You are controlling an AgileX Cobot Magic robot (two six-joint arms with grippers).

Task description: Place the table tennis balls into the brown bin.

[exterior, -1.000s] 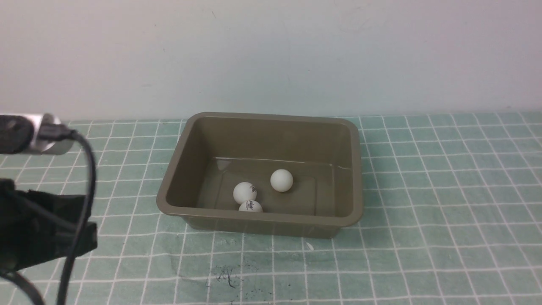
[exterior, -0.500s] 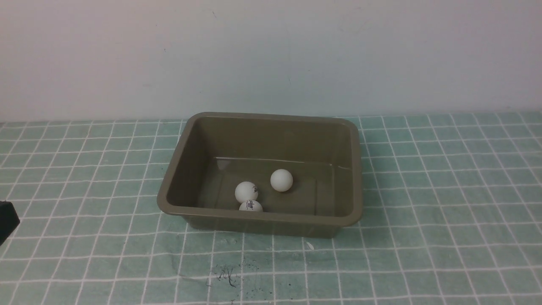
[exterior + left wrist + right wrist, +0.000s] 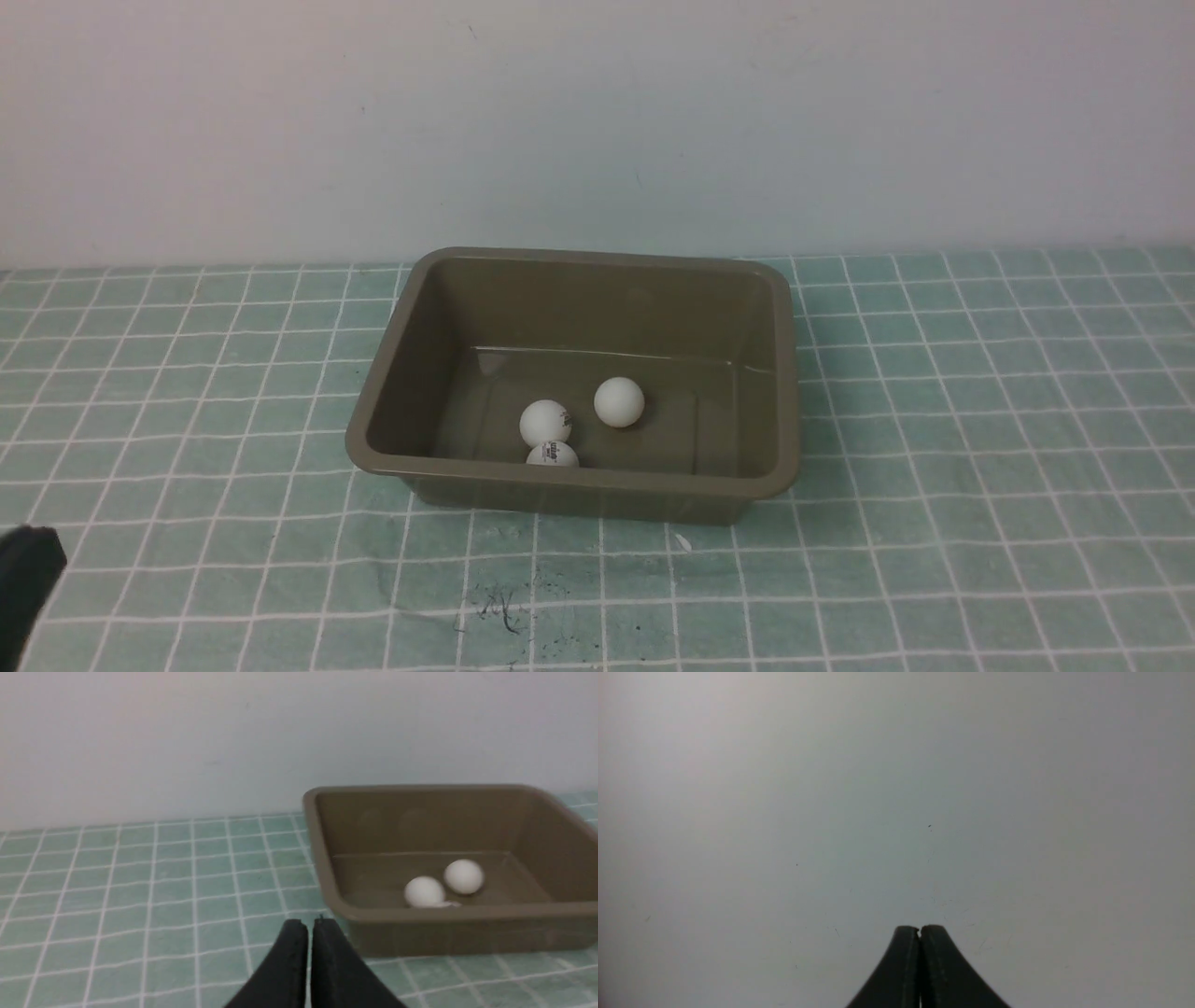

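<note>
The brown bin (image 3: 439,317) stands mid-table on the green checked cloth. Three white table tennis balls lie on its floor: one (image 3: 619,401) near the middle, one (image 3: 545,422) to its left, and one (image 3: 553,455) against the near wall, half hidden by the rim. In the left wrist view the bin (image 3: 322,826) shows with two balls (image 3: 463,876) (image 3: 424,891) plainly seen. My left gripper (image 3: 309,924) is shut and empty, off the bin's near-left side; a black tip of it (image 3: 23,579) shows at the front view's lower left. My right gripper (image 3: 920,928) is shut, empty, facing only the blank wall.
The green cloth (image 3: 980,420) with its white grid covers the table around the bin. A pale wall (image 3: 597,121) rises just behind the bin. A dark scribble mark (image 3: 499,607) sits on the cloth near the front edge.
The left arm has drawn back out of the front view to the lower left; only a black tip remains. The middle ball has shifted very slightly in the bin.
</note>
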